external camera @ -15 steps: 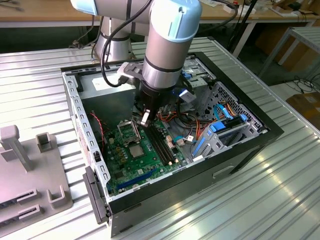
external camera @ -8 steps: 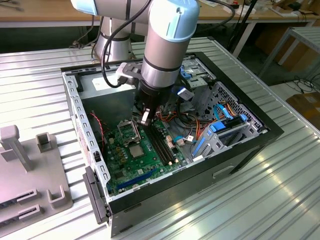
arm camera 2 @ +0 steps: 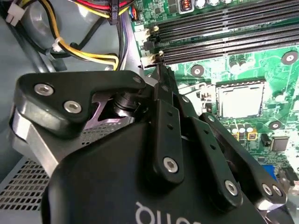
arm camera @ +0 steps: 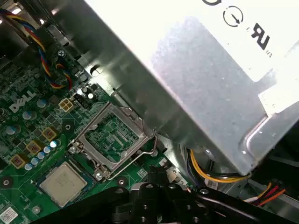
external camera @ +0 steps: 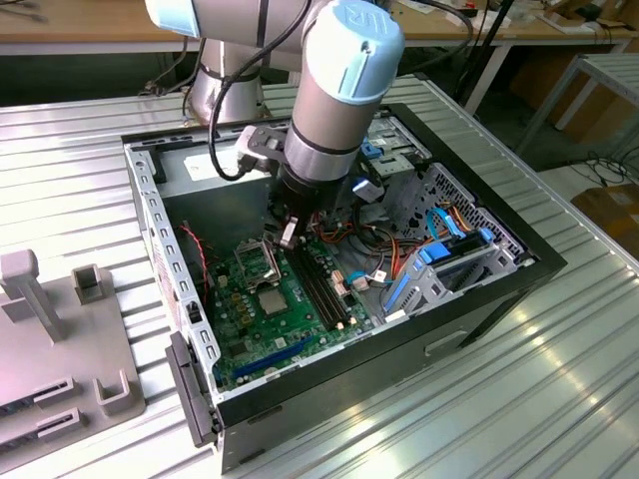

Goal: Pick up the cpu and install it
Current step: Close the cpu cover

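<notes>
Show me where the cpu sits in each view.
Exterior view: cpu on the exterior view's left of the memory slots.
Second wrist view: cpu near the memory slots.
First wrist view: cpu beside the open frame.
Shared landmark: the green board under it.

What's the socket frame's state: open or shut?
Open: the socket frame stands flipped back beside the cpu, whose silver top lies uncovered.

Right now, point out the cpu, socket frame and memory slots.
cpu (arm camera: 63, 183): first wrist view, centre of its metal top.
socket frame (arm camera: 131, 120): first wrist view, its metal rim.
memory slots (arm camera 2: 224, 35): second wrist view, a black slot.
</notes>
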